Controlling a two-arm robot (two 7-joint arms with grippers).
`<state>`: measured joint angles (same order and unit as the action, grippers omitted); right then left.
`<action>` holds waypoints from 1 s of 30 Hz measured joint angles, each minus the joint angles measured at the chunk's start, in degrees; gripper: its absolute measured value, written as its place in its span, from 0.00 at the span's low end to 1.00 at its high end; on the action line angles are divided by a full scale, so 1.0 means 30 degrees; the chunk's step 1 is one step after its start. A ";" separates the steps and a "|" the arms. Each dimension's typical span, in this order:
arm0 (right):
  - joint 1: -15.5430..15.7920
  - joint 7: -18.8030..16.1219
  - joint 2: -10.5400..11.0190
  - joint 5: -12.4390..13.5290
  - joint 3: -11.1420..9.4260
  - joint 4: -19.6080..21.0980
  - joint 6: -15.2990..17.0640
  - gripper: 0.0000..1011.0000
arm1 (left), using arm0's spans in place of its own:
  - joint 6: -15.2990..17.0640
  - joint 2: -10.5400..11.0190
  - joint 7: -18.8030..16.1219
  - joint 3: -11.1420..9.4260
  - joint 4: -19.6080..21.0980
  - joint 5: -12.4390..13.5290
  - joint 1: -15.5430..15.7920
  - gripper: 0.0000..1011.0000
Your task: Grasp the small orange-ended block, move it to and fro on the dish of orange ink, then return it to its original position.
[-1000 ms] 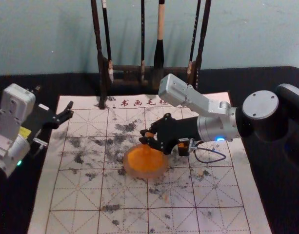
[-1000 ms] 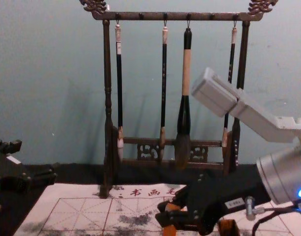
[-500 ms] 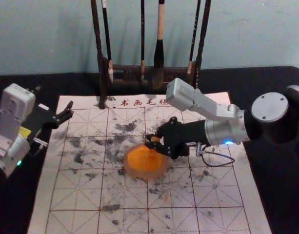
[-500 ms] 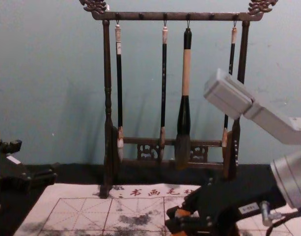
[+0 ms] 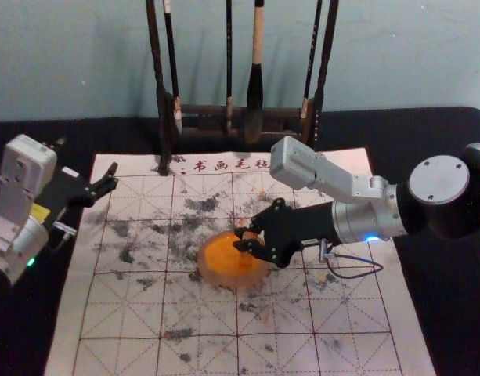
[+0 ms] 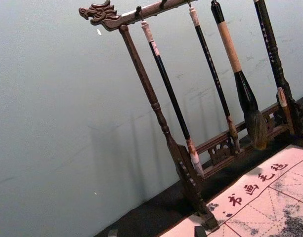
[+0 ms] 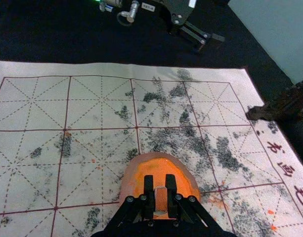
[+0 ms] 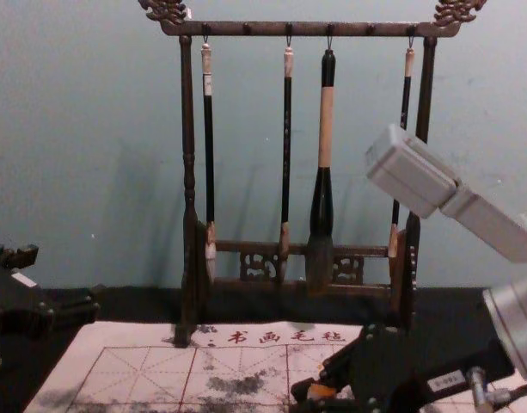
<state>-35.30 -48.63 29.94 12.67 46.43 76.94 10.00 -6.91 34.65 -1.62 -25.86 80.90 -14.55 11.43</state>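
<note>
My right gripper (image 5: 240, 239) is over the right part of the dish of orange ink (image 5: 225, 280), pinching the small orange-ended block. In the right wrist view the block (image 7: 161, 199) stands between the fingertips of this gripper (image 7: 160, 181), above the ink dish (image 7: 128, 174); whether its lower end touches the ink cannot be told. The block (image 8: 321, 391) shows as an orange patch between the fingers in the chest view. My left gripper (image 5: 113, 177) is parked beyond the mat's left edge, open and holding nothing; its fingertips (image 6: 156, 232) are apart in the left wrist view.
A dark wooden rack (image 8: 188, 172) with several hanging brushes, including a thick one (image 8: 321, 206), stands at the mat's back edge against the wall. The white gridded mat (image 5: 114, 313) is marked with black smudges and lies on a black tabletop (image 5: 435, 290).
My right gripper has shifted to the right, toward the near side, and lower in the chest view, carrying the block over the dish. The left arm and the dish stay in place.
</note>
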 joint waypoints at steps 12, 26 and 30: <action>-0.0190 -0.0079 -0.0445 0.0057 0.0334 -0.0363 -0.0154 0.12 | 0.0000 0.0000 -0.0001 0.0001 0.0001 0.0001 0.0000 0.99; -0.0850 -0.0090 -0.1498 0.0064 0.0587 -0.1730 -0.0440 0.12 | 0.0001 0.0000 0.0000 0.0001 0.0000 0.0000 0.0000 0.99; -0.1052 -0.0032 -0.1753 0.0028 0.0598 -0.2102 -0.0504 0.12 | 0.0001 0.0000 0.0000 0.0000 0.0001 -0.0001 0.0000 0.99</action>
<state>-38.45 -48.72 24.68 12.76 48.22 70.63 8.49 -6.91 34.65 -1.62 -25.86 80.90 -14.55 11.43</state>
